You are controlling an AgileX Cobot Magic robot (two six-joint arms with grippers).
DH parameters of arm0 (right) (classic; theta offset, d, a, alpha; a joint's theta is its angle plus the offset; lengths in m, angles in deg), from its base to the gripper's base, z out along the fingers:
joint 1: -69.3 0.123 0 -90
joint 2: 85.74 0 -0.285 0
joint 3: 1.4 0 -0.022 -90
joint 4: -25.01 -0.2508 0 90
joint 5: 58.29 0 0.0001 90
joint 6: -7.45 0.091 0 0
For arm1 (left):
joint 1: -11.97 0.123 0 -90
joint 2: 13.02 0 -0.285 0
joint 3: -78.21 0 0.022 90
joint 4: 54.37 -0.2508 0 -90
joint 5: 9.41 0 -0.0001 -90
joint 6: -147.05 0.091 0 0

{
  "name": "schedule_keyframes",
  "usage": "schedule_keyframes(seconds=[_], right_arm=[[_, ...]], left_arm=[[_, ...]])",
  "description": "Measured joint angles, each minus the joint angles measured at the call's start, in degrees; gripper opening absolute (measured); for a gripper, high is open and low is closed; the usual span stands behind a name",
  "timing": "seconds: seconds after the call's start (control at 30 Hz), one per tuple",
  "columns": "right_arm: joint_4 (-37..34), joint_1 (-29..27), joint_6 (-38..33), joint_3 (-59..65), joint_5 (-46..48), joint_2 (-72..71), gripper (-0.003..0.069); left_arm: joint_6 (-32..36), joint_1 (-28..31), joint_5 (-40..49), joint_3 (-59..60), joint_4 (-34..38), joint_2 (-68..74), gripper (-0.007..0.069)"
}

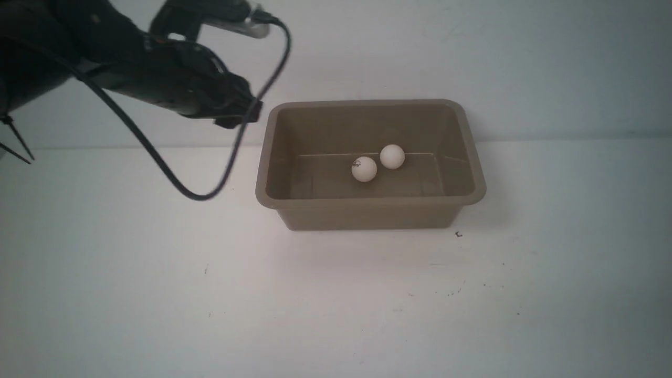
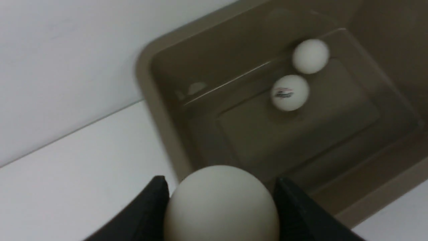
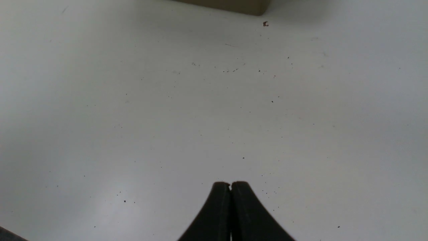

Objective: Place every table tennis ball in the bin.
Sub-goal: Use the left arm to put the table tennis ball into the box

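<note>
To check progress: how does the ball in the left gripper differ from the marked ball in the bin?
The held ball is clamped between the left gripper's fingers, raised, not yet in the bin; the marked ball lies on the bin floor. The held ball shows no print; the marked ball shows a small dark one. Both are off-white and round.

light: soft, dim | shadow: faint beside bin | held ball: blurred
</note>
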State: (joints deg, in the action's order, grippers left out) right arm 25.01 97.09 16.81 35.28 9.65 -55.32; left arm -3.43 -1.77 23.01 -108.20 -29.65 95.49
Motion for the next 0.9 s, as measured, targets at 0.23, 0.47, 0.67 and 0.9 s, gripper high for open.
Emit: schedule_keyframes(seconds=[0.23, 0.47, 0.67, 0.9], right_arm=[[0.0, 0.0, 0.0, 0.0, 0.0, 0.0, -0.0018], [0.0, 0.0, 0.0, 0.0, 0.0, 0.05, -0.0018], [0.0, 0.0, 0.0, 0.0, 0.66, 0.05, -0.0018], [0.0, 0.0, -0.05, 0.0, 1.98, 0.05, -0.0018]], left_arm=[[-2.61, -6.53, -4.9, 0.05, 0.06, 8.3, 0.0352], [-1.84, -6.98, -5.26, 0.05, 0.12, 13.03, 0.0352], [1.23, -6.98, -4.73, 0.05, 2.71, 13.08, 0.0391], [1.27, -6.98, -5.26, 0.05, 5.55, 13.08, 0.0538]])
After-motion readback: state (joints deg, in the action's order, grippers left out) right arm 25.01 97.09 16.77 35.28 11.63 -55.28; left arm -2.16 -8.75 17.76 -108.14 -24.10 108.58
